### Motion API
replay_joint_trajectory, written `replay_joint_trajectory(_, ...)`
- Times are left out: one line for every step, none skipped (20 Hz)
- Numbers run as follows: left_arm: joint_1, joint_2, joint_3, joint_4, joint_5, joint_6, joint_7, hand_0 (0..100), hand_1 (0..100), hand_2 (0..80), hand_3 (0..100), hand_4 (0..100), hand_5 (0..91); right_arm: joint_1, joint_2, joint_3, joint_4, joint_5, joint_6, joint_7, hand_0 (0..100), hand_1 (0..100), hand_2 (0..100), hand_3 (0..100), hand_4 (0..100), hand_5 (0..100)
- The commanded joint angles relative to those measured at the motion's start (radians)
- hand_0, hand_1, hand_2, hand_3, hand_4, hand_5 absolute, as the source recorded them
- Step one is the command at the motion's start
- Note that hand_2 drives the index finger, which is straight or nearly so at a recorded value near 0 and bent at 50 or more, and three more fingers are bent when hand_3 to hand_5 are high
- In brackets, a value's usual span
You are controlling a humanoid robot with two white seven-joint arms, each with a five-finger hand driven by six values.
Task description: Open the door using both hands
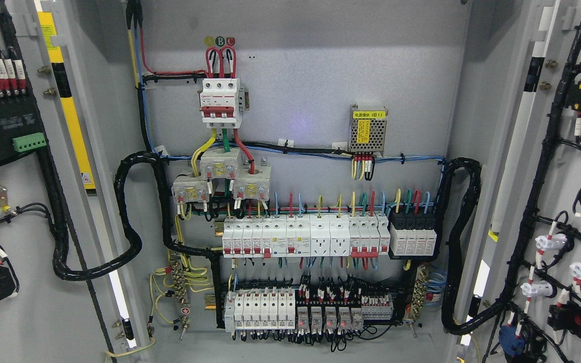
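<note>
Above the red-toggled breaker (221, 102), round stickers A, B, C (220, 41); both doors (3, 201) wide open; fingers unseen, state unknowable.

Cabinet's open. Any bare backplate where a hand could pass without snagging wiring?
Bare backplate right of the main breaker and above the power supply; a smaller patch right of that supply. Crowded below: breaker row, terminal row, black conduits both sides. No robot hand in view.

left door (23, 201), cabinet (300, 101) between, right door (563, 201)
</note>
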Motion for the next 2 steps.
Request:
replay_joint_trajectory(-0.006, -0.007, -0.022, 0.101, 0.001, -0.008, 0.001, 12, 56, 0.0, 0, 0, 0.0, -0.001, 0.022, -0.020, 0.085, -0.001, 0.004, 0.000, 0, 50, 4, 0, 0, 0)
replay_joint_trajectory(-0.006, -0.007, -0.022, 0.098, 0.001, -0.008, 0.001, 12, 56, 0.0, 0, 0, 0.0, -0.001, 0.023, -0.021, 0.084, -0.003, 0.005, 0.000, 0, 50, 4, 0, 0, 0)
